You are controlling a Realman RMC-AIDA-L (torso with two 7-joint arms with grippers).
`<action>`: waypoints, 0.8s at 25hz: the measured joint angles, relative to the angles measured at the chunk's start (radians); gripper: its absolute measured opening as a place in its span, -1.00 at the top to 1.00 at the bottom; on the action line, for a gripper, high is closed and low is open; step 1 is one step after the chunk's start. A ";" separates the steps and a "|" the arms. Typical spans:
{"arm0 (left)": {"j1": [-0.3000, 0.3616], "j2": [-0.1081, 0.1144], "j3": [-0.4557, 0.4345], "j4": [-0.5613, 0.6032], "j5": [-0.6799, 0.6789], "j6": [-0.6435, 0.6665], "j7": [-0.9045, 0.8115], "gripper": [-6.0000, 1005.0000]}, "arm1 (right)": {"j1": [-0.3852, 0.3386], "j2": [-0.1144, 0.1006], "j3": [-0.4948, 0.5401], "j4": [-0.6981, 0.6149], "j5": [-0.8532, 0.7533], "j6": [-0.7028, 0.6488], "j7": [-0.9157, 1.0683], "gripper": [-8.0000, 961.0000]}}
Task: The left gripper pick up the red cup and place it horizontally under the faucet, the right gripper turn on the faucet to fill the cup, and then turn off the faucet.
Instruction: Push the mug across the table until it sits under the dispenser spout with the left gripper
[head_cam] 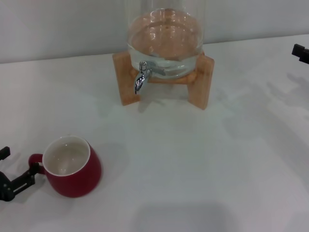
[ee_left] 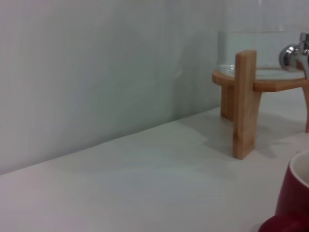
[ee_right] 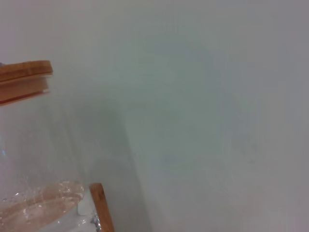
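Head view, left gripper: it sits low at the near left edge of the white table. Its black fingers are apart, and one tip touches or nearly touches the little handle of the red cup.
Head view, cup: it stands upright just beside that gripper, empty, white inside.
Head view, faucet: it is far ahead of the left gripper, on the glass water dispenser with the wooden stand. Nothing is under the spout.
Head view, right gripper: only a black bit shows at the far right edge. I cannot tell if it is apart or together.
Head view, risk: the grip is only at the small handle, so I think the cup may swing, tip or slip out when lifted.
Left wrist view: the cup's red side is very close, and a stand leg is farther ahead. The cup could bump that leg on the way in.
Right wrist view: the glass jar, its wooden lid and a wall show.
Writing: none can be read in any view.
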 joint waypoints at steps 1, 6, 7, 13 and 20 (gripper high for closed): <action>-0.001 0.000 0.000 0.000 0.000 0.003 0.000 -0.74 | 0.000 0.000 0.000 0.000 0.000 0.000 0.000 -0.66; -0.011 0.001 0.000 -0.001 0.000 0.016 0.000 -0.74 | 0.001 0.000 0.000 0.000 0.000 0.002 0.000 -0.66; -0.014 0.001 0.000 -0.003 0.000 0.018 0.000 -0.74 | 0.001 0.000 0.000 0.000 0.000 0.002 0.000 -0.66; -0.035 0.003 0.000 -0.016 0.000 0.019 0.004 -0.74 | 0.003 0.000 0.008 0.000 0.000 0.002 0.000 -0.66; -0.041 0.002 0.000 -0.017 -0.006 0.019 0.001 -0.74 | 0.003 0.000 0.011 0.000 0.000 -0.002 0.000 -0.66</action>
